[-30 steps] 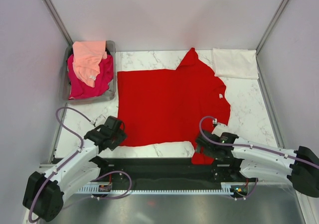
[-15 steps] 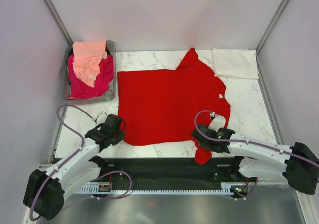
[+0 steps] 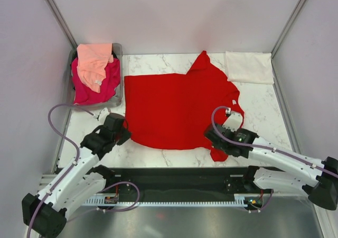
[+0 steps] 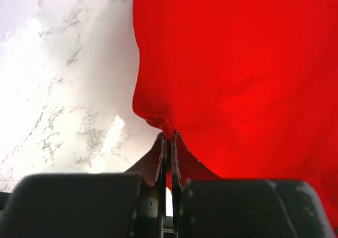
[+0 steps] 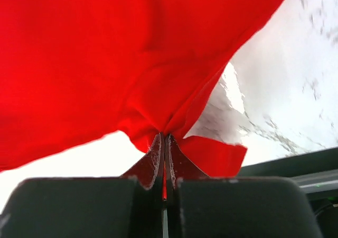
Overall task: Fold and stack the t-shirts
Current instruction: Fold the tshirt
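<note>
A red t-shirt [image 3: 179, 108] lies spread on the marble table, its small white neck tag [image 3: 233, 101] on the right. My left gripper [image 3: 123, 136] is shut on the shirt's near left corner, and red cloth [image 4: 237, 63] bunches at the closed tips [image 4: 169, 137]. My right gripper [image 3: 212, 140] is shut on the near right edge beside the sleeve. There the red cloth [image 5: 105, 53] is gathered and pulled up from the table at the tips [image 5: 164, 136]. A cream-white t-shirt [image 3: 249, 67] lies folded at the far right.
A grey bin [image 3: 120, 88] at the far left holds a magenta-pink t-shirt [image 3: 100, 84] with a peach t-shirt [image 3: 94, 61] on top. Grey walls close in the table on three sides. A black rail [image 3: 174, 180] runs along the near edge.
Both grippers have shut on the red shirt's near edge and moved away from the near table edge. The hem has lifted and drawn back with them.
</note>
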### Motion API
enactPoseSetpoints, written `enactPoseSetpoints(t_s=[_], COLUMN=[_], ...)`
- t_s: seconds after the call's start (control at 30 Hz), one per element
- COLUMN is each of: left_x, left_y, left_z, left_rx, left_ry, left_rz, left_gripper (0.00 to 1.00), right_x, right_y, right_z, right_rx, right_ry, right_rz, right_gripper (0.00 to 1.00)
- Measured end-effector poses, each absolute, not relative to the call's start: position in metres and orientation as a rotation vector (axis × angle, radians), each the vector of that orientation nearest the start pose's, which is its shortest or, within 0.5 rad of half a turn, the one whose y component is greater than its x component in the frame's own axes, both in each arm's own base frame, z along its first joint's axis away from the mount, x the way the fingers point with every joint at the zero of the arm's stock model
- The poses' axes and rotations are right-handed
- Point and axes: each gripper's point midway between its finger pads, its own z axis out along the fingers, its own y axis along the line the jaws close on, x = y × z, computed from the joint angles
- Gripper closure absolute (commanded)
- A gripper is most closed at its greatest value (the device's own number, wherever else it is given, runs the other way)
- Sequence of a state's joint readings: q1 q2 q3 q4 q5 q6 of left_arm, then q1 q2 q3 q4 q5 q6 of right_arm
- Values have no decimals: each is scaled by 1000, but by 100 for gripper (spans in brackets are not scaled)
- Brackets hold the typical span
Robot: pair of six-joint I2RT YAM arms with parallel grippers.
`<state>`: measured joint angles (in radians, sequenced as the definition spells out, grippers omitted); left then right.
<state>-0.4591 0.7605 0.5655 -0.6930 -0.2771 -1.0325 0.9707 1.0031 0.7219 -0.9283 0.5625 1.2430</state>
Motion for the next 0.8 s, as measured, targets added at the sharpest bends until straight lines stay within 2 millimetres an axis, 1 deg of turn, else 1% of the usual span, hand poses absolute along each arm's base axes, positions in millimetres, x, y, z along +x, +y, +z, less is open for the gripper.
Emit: enactPoseSetpoints(t_s=[0.1, 0.17, 0.23, 0.3, 0.4, 0.5, 0.6, 0.73, 0.8], left_x=[217, 225, 234, 241, 254, 268, 283, 299, 309], left_y=[-91, -94, -95, -94, -89, -79, -71, -66, -67], left_z=[121, 133, 140, 144, 145, 145, 142, 130, 119], left_rx=[-776, -759, -746, -740, -745, -766, -780, -784, -784], left_ry=[2283, 2273, 2277, 2284, 2299, 2314, 2332, 2381, 2419], left_rz=[-353, -357, -340, -321, -272, -225, -188, -150, -133], left_gripper=[98, 98, 98, 98, 98, 98, 98, 98, 98], right_x=[187, 204, 222, 238, 264, 284, 308, 341, 360], right_y=[142, 143, 138, 131, 122, 118, 109, 105, 107], right_z=[134, 155, 171, 179, 182, 178, 173, 169, 166], right_rx=[479, 493, 510, 522, 510, 480, 481, 471, 463], right_ry=[2373, 2334, 2307, 2293, 2301, 2331, 2357, 2386, 2404], right_rz=[117, 114, 82, 36, -54, -119, -164, -173, -166], right_gripper=[100, 100, 100, 100, 100, 100, 100, 100, 100])
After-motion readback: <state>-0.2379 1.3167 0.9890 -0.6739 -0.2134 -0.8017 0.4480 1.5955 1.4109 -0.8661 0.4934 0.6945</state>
